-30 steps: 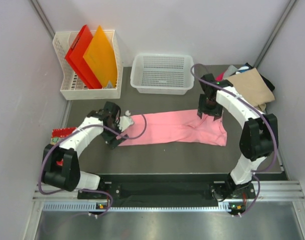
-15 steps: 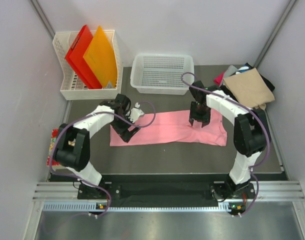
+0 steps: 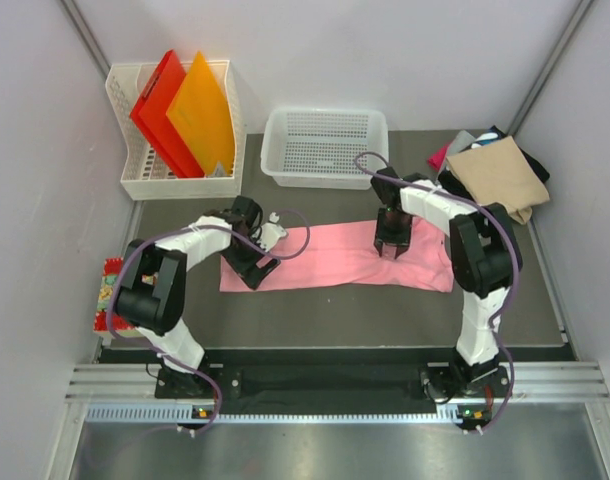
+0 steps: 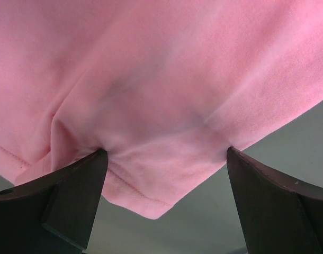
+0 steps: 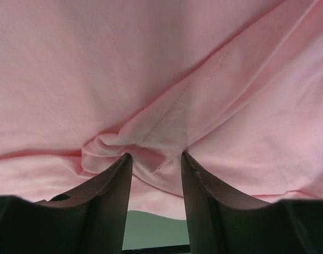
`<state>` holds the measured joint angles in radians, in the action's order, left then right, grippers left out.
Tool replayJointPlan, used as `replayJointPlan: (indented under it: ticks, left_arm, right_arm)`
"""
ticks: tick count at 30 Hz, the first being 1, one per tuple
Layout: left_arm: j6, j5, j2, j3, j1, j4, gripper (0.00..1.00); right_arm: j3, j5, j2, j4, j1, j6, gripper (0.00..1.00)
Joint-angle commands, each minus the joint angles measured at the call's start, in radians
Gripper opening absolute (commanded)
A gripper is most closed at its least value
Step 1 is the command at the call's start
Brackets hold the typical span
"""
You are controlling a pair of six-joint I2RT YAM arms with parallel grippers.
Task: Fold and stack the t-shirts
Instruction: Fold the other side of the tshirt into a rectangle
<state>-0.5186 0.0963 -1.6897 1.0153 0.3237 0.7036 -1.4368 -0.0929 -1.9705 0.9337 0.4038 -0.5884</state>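
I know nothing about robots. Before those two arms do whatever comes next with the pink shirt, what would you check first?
1. Light pink cloth t-shirt spread out on the dark table: ok.
2. Left fingers gripping it: not ok, they are wide apart and the hem merely sits between them.
3. Right fingers gripping it: not ok yet, a bunched fold merely sits between them.
4. Both cloth layers caught: cannot tell.
5. White plastic mesh basket apart from the shirt: ok.
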Motion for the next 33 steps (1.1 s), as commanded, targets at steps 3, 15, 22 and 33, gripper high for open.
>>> replayJointPlan:
  ticks: [3,15,22,33]
  left_arm:
    - [-0.021,-0.036,0.018,-0.081,-0.015,-0.047,0.99]
    - [-0.046,-0.066,0.042,-0.152,-0.015,-0.066,0.99]
    - [-0.046,-0.072,0.050,-0.173,-0.017,-0.062,0.99]
    - [-0.076,-0.087,0.079,-0.190,-0.040,-0.064,0.99]
  right_arm:
    - [-0.103,0.004,-0.039,-0.007,0.004,-0.016,0.41]
    - [-0.307,0.005,-0.148,0.040,0.001,0.004,0.36]
    - [-0.534,0.025,-0.241,0.105,0.000,0.053,0.43]
    - [-0.477,-0.059,-0.012,0.223,-0.060,0.042,0.59]
